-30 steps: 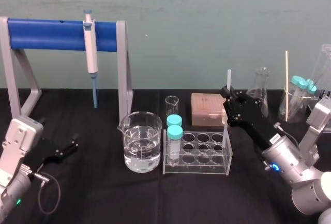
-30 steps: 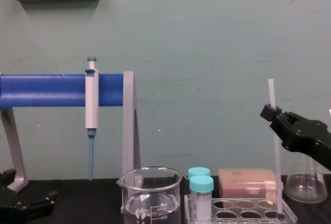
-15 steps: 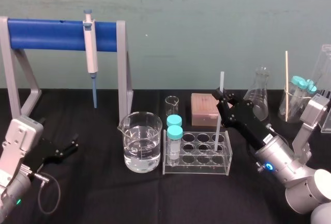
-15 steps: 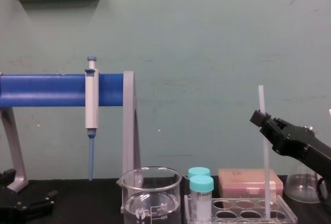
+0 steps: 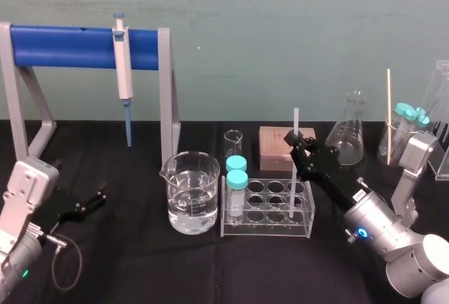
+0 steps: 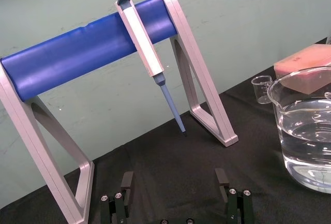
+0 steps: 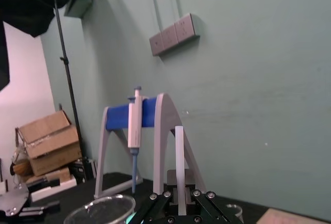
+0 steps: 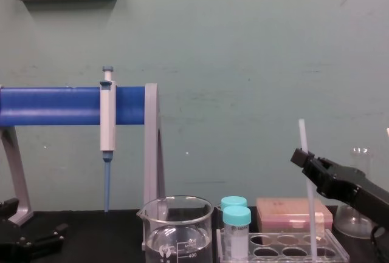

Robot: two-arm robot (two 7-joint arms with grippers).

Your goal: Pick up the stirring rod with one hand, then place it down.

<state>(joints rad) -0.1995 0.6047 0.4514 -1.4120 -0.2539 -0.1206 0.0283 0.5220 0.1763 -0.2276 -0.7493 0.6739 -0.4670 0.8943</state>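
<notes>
Placing it down, I reckon: right gripper (image 5: 295,140) pinches the stirring rod (image 5: 295,118) upright in the rack (image 5: 233,232), release next; left gripper (image 5: 95,199) idles, spread.

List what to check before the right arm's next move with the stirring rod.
1. Grip: right gripper is shut on the stirring rod. State: ok.
2. Rod attitude: close to upright. State: ok.
3. Lower end: down among the right-end wells of the tube rack. Whether it rests on the bottom: cannot tell.
4. Clearance: the capped tubes at the rack's left end stand apart from the rod. State: ok.
5. Other arm: left gripper is open, low at the far left, away from the rack. State: ok.
</notes>
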